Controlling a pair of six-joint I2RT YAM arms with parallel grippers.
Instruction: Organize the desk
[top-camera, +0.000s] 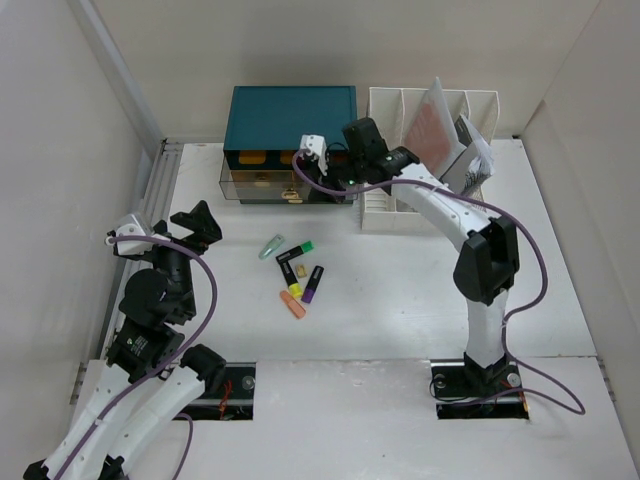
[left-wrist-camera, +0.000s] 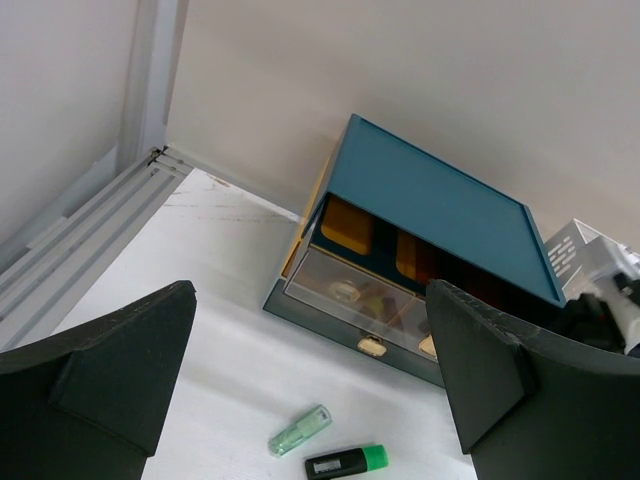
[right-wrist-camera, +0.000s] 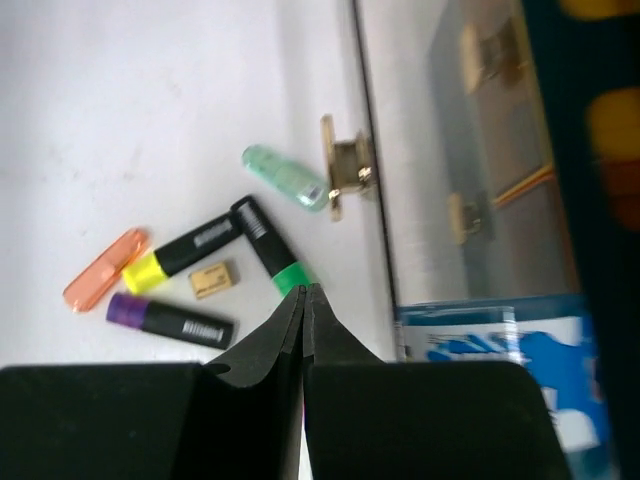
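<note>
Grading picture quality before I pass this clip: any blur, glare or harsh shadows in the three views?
Top view: even soft light, only faint shadows under the markers, sharp throughout. Left wrist view: drawer unit crisp, left gripper a dark, slightly soft silhouette. Right wrist view: markers clear, drawer front hazy and out of focus, right gripper almost black.

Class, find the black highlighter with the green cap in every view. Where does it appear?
Top external: green-capped highlighter, just left of the picture's centre.
Left wrist: highlighter at the bottom edge, right of centre.
Right wrist: highlighter near the picture's middle.
Shared landmark: the pale green tube next to it.
</note>
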